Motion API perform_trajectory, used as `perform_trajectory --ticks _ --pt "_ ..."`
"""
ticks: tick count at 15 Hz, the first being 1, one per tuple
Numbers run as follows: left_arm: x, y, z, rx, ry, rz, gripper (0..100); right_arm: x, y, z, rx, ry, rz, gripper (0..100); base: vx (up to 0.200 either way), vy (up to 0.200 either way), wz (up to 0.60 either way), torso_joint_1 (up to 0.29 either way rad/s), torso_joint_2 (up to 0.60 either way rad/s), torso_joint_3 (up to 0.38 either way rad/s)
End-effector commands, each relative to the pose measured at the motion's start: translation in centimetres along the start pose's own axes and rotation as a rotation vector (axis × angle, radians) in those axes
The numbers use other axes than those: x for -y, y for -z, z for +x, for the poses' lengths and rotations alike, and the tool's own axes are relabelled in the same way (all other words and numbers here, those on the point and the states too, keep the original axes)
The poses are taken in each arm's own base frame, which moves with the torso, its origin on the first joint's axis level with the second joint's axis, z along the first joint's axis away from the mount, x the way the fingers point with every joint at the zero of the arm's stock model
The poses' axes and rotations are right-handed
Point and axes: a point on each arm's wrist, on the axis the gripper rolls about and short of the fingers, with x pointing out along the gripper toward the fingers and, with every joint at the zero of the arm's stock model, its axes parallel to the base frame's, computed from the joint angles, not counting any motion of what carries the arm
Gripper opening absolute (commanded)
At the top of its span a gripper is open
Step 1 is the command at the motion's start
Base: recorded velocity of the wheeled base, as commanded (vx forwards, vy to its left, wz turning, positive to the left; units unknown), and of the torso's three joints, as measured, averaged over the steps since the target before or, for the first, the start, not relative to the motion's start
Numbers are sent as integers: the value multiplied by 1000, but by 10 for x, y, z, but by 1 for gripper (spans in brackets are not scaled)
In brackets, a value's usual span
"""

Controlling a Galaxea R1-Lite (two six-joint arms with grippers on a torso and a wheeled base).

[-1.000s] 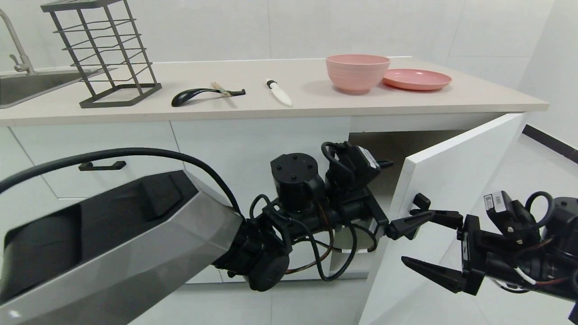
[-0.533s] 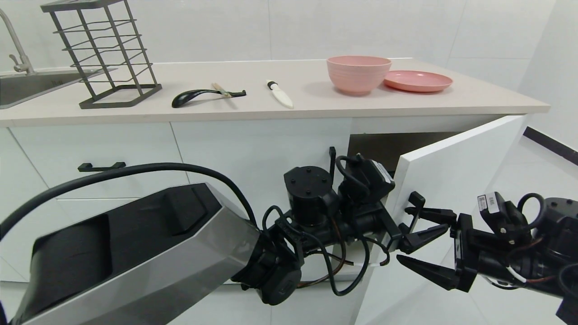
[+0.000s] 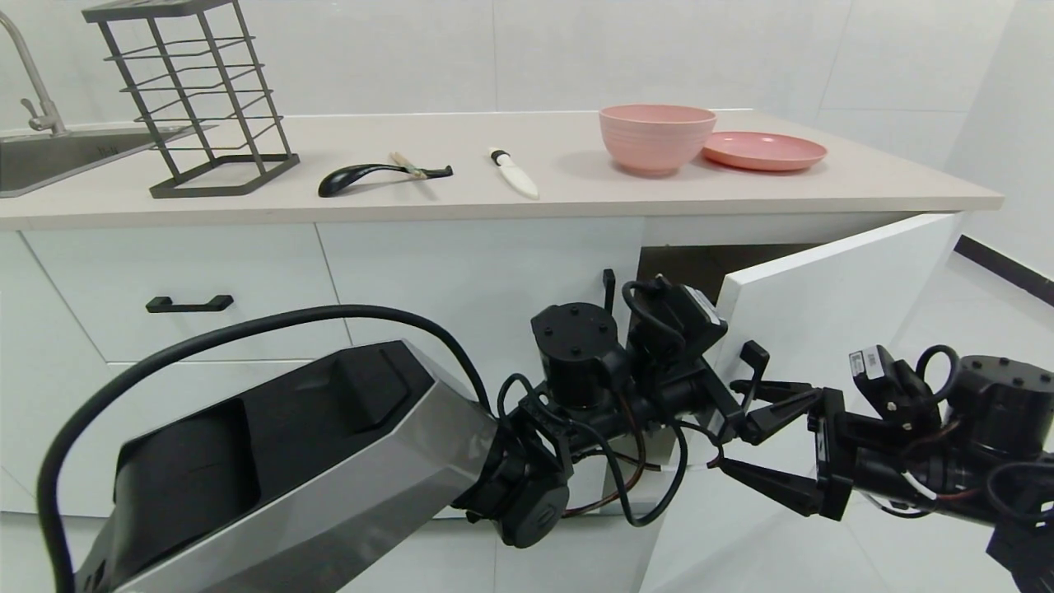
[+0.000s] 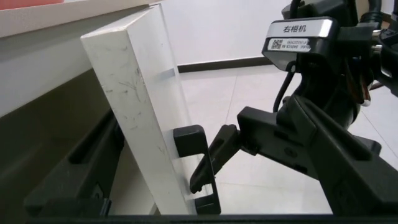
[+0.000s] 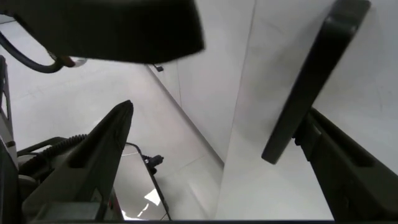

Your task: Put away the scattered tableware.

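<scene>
The counter [image 3: 560, 177] holds bowl [image 3: 656, 137], plate [image 3: 764, 151] and knife [image 3: 516, 173], well above the right gripper [image 3: 733, 449], which, spread wide, straddles the half-open door's [image 3: 840, 280] upright handle [image 3: 751, 364], one finger close against it.

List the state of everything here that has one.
cabinet door, partly open
drawer, shut
pink bowl, upright
pink plate, flat on the counter
dish rack, upright, empty
right pincer, open about the door handle
left pincer, at the door's edge, open
</scene>
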Motion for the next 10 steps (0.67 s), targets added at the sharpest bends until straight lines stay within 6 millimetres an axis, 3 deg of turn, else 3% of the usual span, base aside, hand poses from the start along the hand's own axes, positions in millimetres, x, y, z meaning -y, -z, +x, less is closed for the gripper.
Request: perform_trajectory --ticks 1,7,10 --pt "-5 0 -1 4 -9 5 100 3 2 -1 -4 28 2 100 0 0 0 0 0 0" --pt "-3 13 0 -25 -80 -37 100 16 1 -19 6 115 -10 100 0 0 0 0 0 0" --pt "-6 9 4 -16 -114 -39 100 8 -2 -29 9 123 -13 100 0 0 0 0 0 0"
